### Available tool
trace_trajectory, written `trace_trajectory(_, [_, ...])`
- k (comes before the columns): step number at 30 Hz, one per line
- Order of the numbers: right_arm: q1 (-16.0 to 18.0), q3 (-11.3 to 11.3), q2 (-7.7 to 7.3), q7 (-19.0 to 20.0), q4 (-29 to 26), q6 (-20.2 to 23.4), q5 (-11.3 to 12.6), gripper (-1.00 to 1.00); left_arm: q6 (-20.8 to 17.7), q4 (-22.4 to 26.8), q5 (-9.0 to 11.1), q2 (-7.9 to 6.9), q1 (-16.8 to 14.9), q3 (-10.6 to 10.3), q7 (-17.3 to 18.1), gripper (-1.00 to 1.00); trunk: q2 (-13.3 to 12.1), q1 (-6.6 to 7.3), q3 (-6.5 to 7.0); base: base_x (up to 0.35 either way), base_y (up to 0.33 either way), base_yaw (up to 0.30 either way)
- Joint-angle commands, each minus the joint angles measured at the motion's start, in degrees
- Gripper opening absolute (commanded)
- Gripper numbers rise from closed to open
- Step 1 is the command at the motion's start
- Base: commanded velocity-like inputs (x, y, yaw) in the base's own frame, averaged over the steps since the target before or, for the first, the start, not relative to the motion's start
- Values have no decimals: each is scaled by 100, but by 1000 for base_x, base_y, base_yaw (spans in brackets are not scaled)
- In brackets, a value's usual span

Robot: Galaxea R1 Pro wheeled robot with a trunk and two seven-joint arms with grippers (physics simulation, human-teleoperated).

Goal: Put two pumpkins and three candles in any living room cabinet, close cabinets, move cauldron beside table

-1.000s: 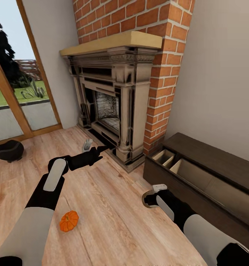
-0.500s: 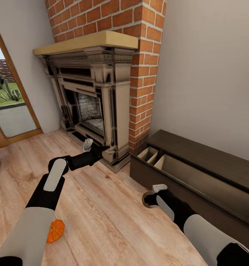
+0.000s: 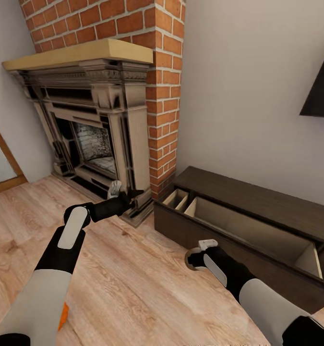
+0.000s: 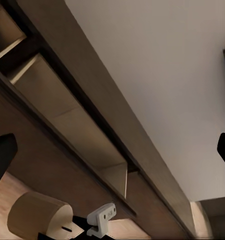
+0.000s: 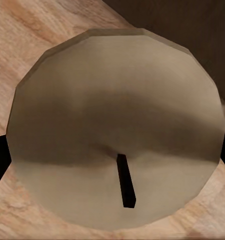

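Red brick chimney (image 3: 133,21) with pale mortar lines; beige and black fireplace (image 3: 92,129) under a tan mantel (image 3: 78,52). Dark-brown cabinet (image 3: 258,199), beige inside. Pale grained wood floor (image 3: 133,278). Beige candle (image 5: 115,130), dark wick. Orange pumpkin (image 3: 64,315).

Place: a home living room.
Evidence: brick chimney (image 3: 133,19), ornate fireplace (image 3: 97,129), wood floor (image 3: 133,283), low cabinet (image 3: 258,202).

We record flat, even, moderately bright rendered light in the head view with only soft shadow inside the open cabinet (image 3: 238,226), while both wrist views are dimmer and softly blurred, the candle (image 5: 117,130) face shaded unevenly.
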State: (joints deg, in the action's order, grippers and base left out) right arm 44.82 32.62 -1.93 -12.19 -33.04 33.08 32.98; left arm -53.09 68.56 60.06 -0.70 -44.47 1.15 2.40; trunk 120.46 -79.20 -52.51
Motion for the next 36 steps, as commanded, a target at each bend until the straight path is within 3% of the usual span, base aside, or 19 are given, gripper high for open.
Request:
trace_trajectory(1, [0,-1,0,4,0,-1,-2,-100,0,8,1,-3,0,1,0,100,0,0,0,51,262,-287])
trace_trajectory(36, [5,-17,-22,-7,-27,-3,0,-100,0,18,-3,0,0,-1,-3,100,0,0,0,25,29,-253])
